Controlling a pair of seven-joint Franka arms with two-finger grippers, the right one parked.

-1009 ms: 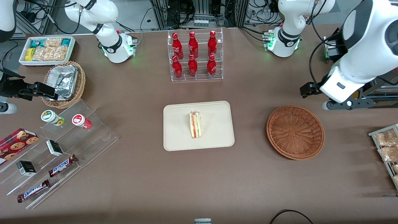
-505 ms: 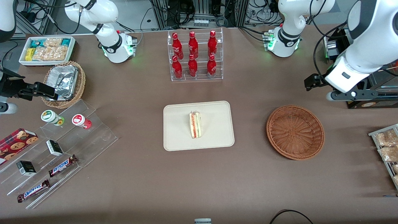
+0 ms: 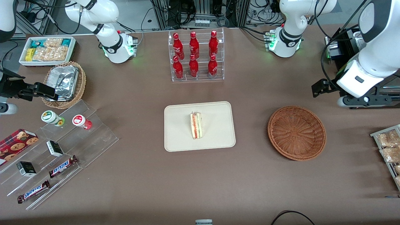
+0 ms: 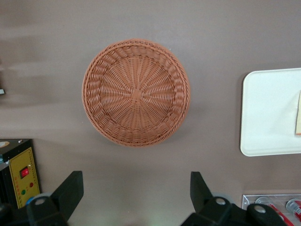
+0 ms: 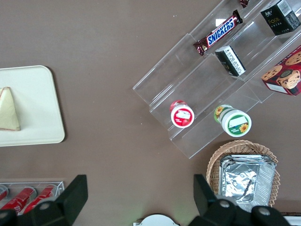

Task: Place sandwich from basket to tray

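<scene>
The sandwich [image 3: 196,125] lies on the cream tray [image 3: 181,137] in the middle of the table, its red and green filling showing. The reddish-brown basket [image 3: 297,132] stands empty beside the tray, toward the working arm's end. My left gripper [image 3: 319,88] hangs above the table, farther from the camera than the basket and off its edge. In the left wrist view its fingers stand wide apart with nothing between them [image 4: 135,181]; the empty basket [image 4: 136,92], a part of the tray [image 4: 268,113] and the sandwich's edge [image 4: 298,113] show there. The right wrist view also shows the sandwich [image 5: 9,110] on the tray [image 5: 37,103].
A clear rack of red bottles [image 3: 195,56] stands farther from the camera than the tray. A wire rack of pastry packets [image 3: 389,150] and a black box with a yellow panel [image 4: 21,174] lie at the working arm's end. A tan basket with foil [image 3: 64,82], a white snack bin [image 3: 47,50] and acrylic steps [image 3: 56,150] lie at the parked arm's end.
My left arm has drawn away from the basket toward its own end of the table. The sandwich, tray and basket have not moved.
</scene>
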